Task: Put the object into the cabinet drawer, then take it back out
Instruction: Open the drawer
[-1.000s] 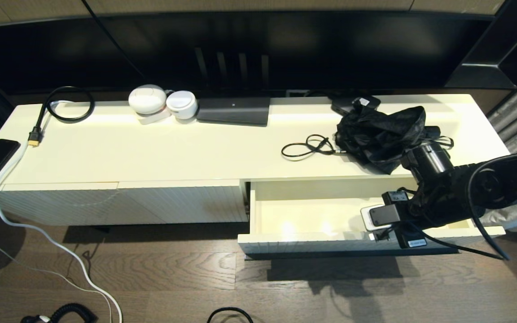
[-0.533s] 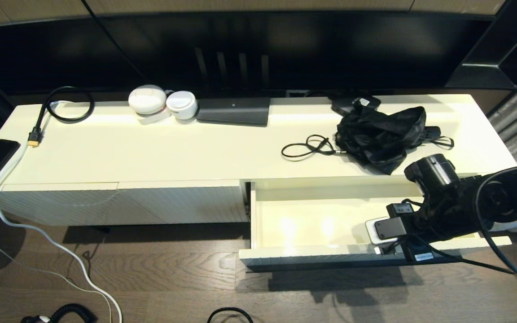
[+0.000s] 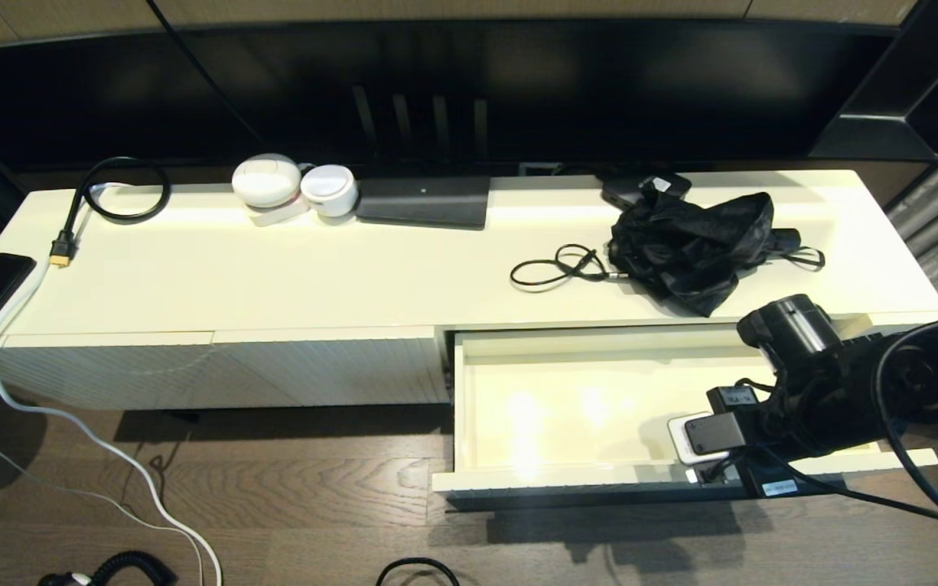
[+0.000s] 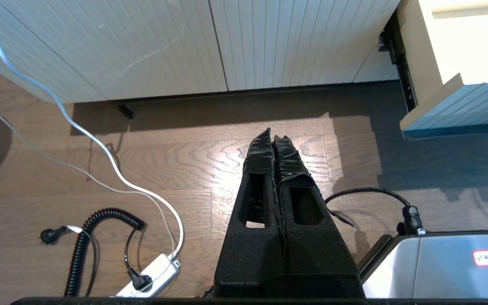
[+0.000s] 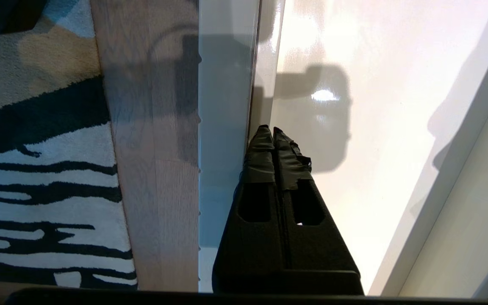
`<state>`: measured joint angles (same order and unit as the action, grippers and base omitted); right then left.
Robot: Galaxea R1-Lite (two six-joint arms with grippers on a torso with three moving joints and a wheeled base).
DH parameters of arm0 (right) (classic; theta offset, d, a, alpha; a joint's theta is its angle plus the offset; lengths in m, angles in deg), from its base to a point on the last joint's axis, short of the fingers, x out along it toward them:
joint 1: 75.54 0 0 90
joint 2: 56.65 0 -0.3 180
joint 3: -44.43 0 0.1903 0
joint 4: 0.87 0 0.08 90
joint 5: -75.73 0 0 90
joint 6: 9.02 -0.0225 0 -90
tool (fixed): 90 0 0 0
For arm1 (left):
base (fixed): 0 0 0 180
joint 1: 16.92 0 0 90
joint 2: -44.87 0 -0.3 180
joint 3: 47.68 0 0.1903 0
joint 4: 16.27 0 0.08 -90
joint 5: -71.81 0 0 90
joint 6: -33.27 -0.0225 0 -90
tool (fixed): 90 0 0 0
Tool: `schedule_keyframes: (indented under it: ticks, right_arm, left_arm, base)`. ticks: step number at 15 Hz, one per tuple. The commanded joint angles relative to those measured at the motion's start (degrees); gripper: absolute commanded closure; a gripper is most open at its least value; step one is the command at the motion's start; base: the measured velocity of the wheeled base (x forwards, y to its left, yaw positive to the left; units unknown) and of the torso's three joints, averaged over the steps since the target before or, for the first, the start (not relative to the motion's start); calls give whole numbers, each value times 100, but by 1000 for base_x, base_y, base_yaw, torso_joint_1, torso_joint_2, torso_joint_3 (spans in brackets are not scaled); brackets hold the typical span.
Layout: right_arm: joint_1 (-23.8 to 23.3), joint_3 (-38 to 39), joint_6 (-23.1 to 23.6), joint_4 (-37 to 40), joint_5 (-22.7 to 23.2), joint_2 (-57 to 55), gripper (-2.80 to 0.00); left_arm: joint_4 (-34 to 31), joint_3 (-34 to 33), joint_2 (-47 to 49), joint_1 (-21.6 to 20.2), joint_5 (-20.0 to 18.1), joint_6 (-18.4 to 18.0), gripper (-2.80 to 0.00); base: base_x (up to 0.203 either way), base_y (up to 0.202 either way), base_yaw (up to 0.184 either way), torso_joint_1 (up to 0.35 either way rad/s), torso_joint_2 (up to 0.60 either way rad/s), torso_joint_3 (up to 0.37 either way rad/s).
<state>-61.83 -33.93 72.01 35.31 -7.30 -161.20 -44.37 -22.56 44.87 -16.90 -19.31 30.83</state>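
The cabinet drawer (image 3: 567,407) stands pulled out at the cabinet's right end, its glossy inside bare. Our right gripper (image 5: 271,129), fingers pressed together holding nothing, hooks behind its front wall (image 5: 227,106). It could slip off that smooth lip. Since a second ago the drawer has slid further out. Our left gripper (image 4: 274,137) hangs closed over the floor.

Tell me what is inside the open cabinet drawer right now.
The cabinet drawer shows only a bare glossy cream floor. The right gripper, shut, sits just inside its front wall. The arm covers the drawer's right end in the head view, so anything there is hidden.
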Motion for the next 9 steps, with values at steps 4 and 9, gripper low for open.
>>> schedule_keyframes:
  ticks: [4, 9]
  right_arm:
    - [44, 41, 18, -68, -3, 145, 0]
    - [44, -99, 35, -33, -355, 884, 0]
  left_arm:
    - [-2, 0, 0, -2, -2, -2, 0]
    - [-2, 0, 0, -2, -2, -2, 0]
  base:
    - [0, 0, 0, 0, 0, 0]
    - [0, 0, 0, 0, 0, 0]
